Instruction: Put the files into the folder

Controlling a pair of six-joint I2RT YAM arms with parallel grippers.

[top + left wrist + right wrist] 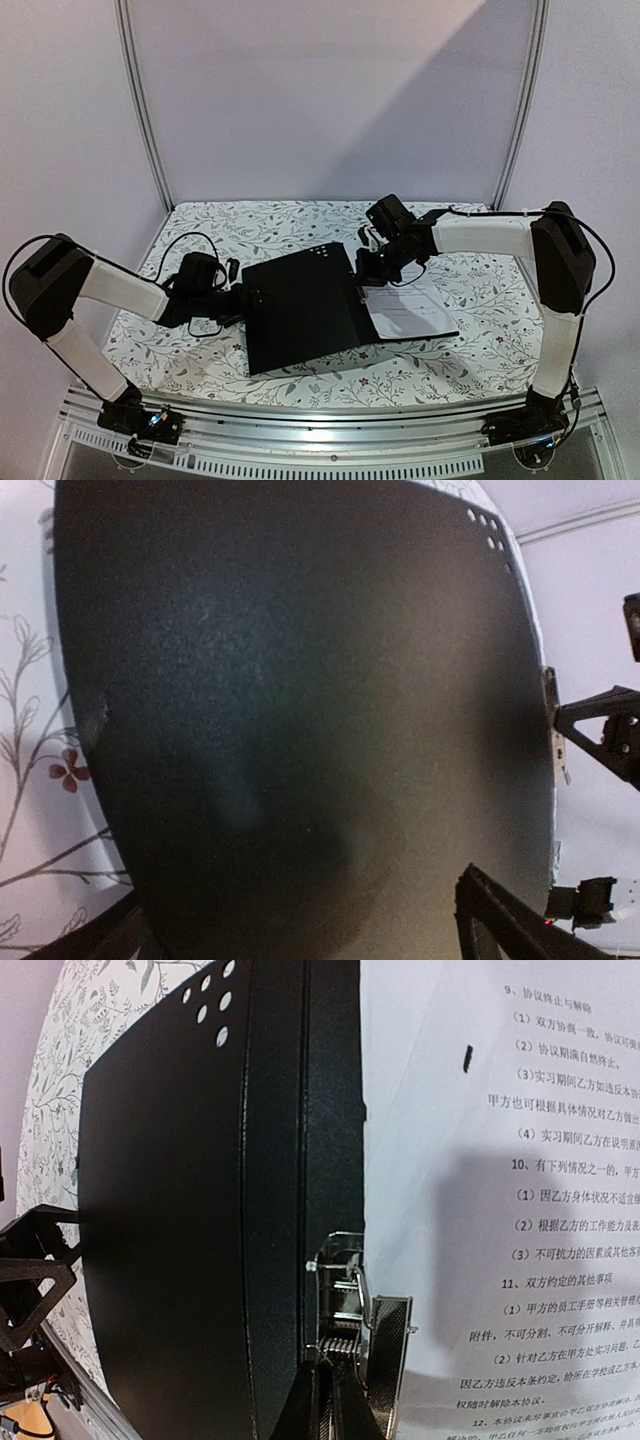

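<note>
From above: open folder (300, 310) in the middle of the table (200, 350), black inside up. Printed sheet (415, 308) lying on its right half, with a thin black margin of folder past the sheet's near and right edges.

Left fingers (250, 298) at the outer edge of the left cover, spread wide with that edge between them. Actual pressure on the cover not readable. Right fingers (368, 278) down at the spine, toward its far end, closed tight, nothing visibly pinched.

Room: patterned table showing on every side of the folder. Widest on the far side up to the back wall (330, 100), and to the right beyond the sheet. Narrower strip at the near edge, before the metal rail (330, 440). Strip left of the folder taken up by the left arm.

Left wrist view only: cover filling almost the whole frame, dim and soft. Dark finger ends at the two bottom corners. Row of punched holes (488, 530) at the far corner, tips of the other arm at the right margin.

Right wrist view only: metal clip (345, 1300) with its spring, just ahead of the closed fingertips, at the sheet's inner edge beside the spine. Numbered lines of fine black print on the sheet, and a soft shadow across its lower part. Stepped edges of cover and spine side by side.
</note>
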